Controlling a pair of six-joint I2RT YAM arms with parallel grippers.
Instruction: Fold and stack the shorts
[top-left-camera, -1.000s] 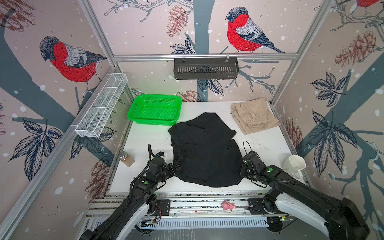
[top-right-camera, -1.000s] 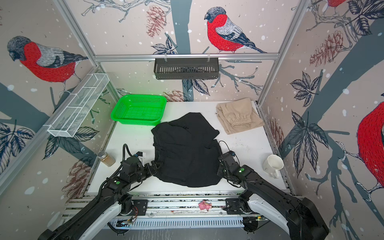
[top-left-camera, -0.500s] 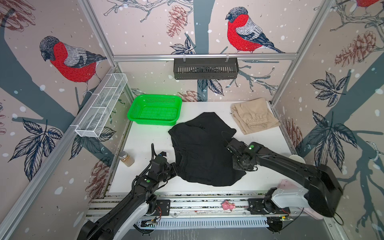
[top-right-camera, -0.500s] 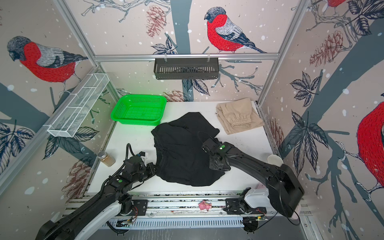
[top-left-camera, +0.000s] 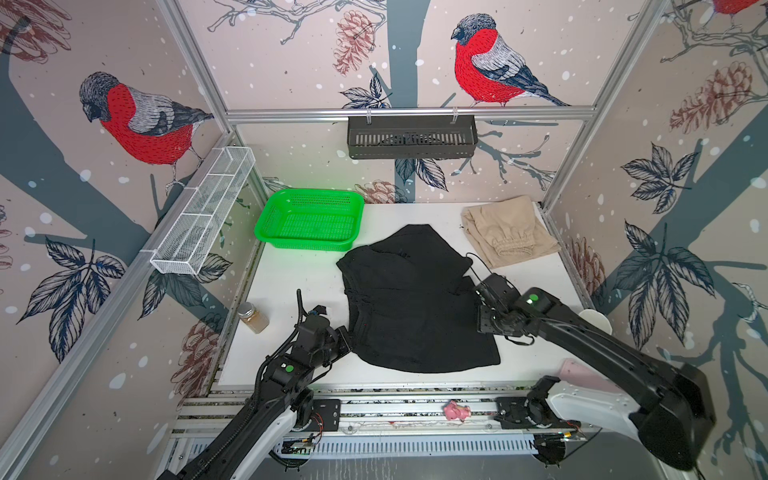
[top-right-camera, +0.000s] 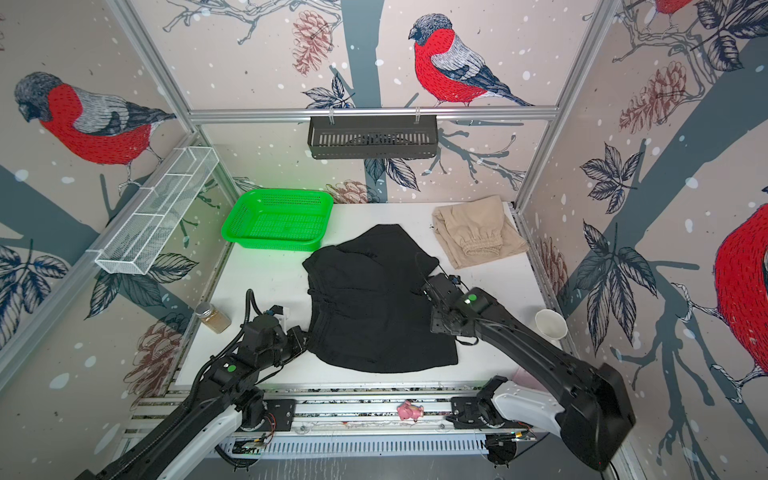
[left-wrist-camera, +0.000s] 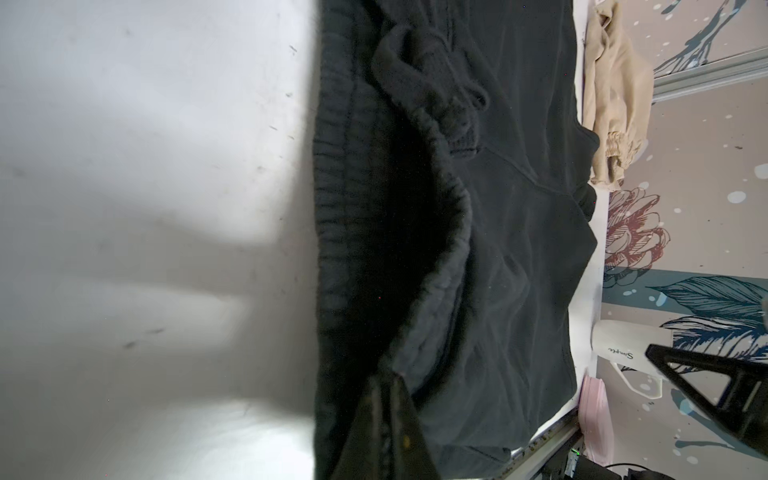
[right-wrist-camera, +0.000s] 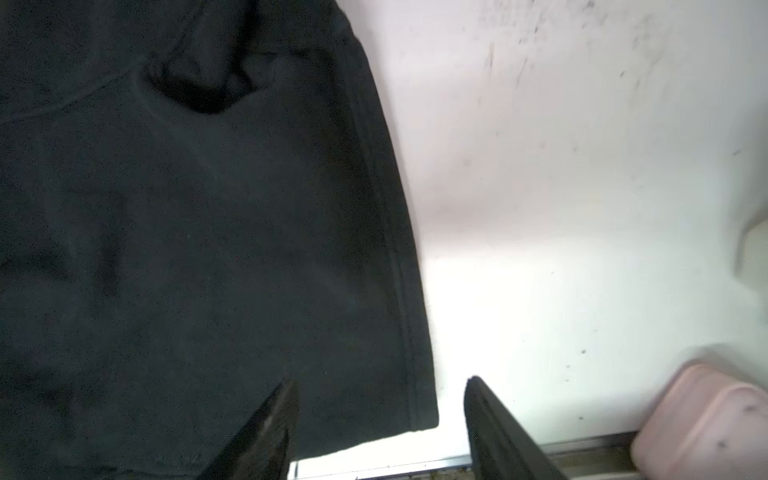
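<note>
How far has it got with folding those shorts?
The beige shorts look folded, lying at the back right of the table. The black shorts lie rumpled mid-table: the left gripper is shut on their waistband, the right gripper open over their hem. Left: fold them, then stack both pairs.

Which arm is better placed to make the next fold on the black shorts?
Left. The left gripper is shut on the black shorts at their near-left edge, likely ready to carry it over. The right gripper hangs open and empty above their right edge.
</note>
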